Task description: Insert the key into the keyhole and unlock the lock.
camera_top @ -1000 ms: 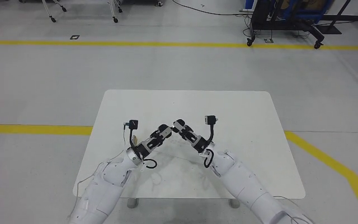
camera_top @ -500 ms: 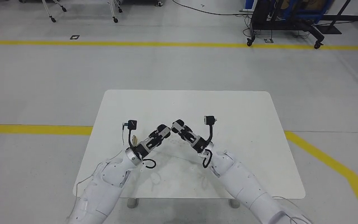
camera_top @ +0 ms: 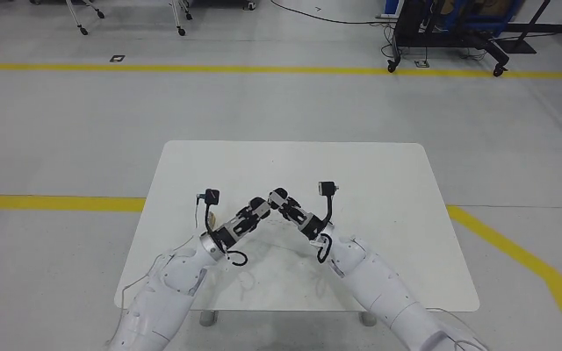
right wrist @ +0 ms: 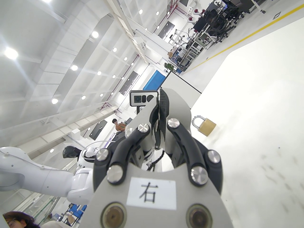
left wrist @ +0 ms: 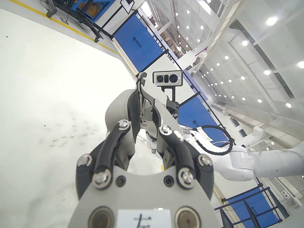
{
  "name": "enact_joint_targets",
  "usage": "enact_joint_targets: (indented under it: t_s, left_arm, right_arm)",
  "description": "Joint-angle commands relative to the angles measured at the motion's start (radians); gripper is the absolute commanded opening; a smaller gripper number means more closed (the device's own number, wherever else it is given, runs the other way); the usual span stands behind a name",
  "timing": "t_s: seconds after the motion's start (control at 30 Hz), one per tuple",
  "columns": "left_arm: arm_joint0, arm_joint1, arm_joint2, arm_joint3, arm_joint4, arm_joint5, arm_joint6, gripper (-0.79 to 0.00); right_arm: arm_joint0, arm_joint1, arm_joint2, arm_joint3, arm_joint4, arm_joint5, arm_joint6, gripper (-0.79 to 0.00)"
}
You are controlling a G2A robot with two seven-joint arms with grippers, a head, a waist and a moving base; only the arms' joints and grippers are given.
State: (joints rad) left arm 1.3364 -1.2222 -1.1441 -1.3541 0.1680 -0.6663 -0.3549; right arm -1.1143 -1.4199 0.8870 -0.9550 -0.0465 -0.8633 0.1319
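Glossy white arms [camera_top: 378, 285]; grey wrist plates [right wrist: 152, 217], silver screws [right wrist: 199, 173]; black ribbed fingers [left wrist: 132, 112]; looping black cables [left wrist: 215, 153].

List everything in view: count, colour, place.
table: one, white, under both arms.
padlock: one, brass with a silver shackle, lying on the table beside the left pincer.
key: one, thin and silvery, apparently the key, clamped between the right pincer's pads.
floor lines: two, yellow, beyond and beside the table.
rack: one, black, on the far floor.
left pincer: one, grey and black, above the table's middle.
right pincer: one, grey and black, shut, facing the left one.
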Motion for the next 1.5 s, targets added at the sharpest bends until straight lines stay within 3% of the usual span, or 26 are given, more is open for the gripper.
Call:
enact_joint_targets:
  t_s: [0.0,0.43,0.63,0.67,0.73,0.83,1.03,1.27,1.47]
  left_arm:
    - [-0.002,-0.001,0.002,0.000,0.008,0.012,0.005,-0.785]
    - [0.016,0.006,-0.043,-0.019,0.074,0.058,0.087,-0.785]
    - [0.024,0.009,-0.054,-0.025,0.045,0.041,0.065,-0.785]
    - [0.023,0.009,-0.052,-0.023,0.033,0.035,0.054,-0.773]
    - [0.022,0.009,-0.048,-0.020,0.014,0.023,0.031,-0.597]
    - [0.020,0.010,-0.046,-0.017,-0.010,0.010,0.009,-0.551]
    - [0.017,0.009,-0.032,-0.012,-0.081,-0.001,-0.042,-0.600]
    - [0.003,0.010,-0.022,0.006,-0.158,0.008,-0.108,-0.785]
    - [-0.004,0.011,-0.021,0.015,-0.159,0.019,-0.120,-0.773]
  right_arm:
    - [0.000,0.000,0.003,-0.003,0.000,0.001,0.005,-0.785]
    - [-0.013,-0.001,0.027,-0.017,-0.007,0.009,0.016,-0.785]
    - [-0.018,-0.002,0.035,-0.023,-0.012,0.013,0.020,-0.785]
    - [-0.019,-0.002,0.036,-0.024,-0.011,0.013,0.020,-0.785]
    - [-0.020,-0.002,0.038,-0.026,-0.011,0.012,0.022,-0.785]
    - [-0.021,-0.003,0.041,-0.027,-0.012,0.013,0.024,-0.785]
    - [-0.021,-0.006,0.045,-0.022,-0.010,0.016,0.027,-0.785]
    - [-0.017,-0.010,0.049,-0.014,-0.013,0.019,0.026,-0.785]
    - [-0.015,-0.014,0.050,-0.008,-0.015,0.020,0.024,-0.785]
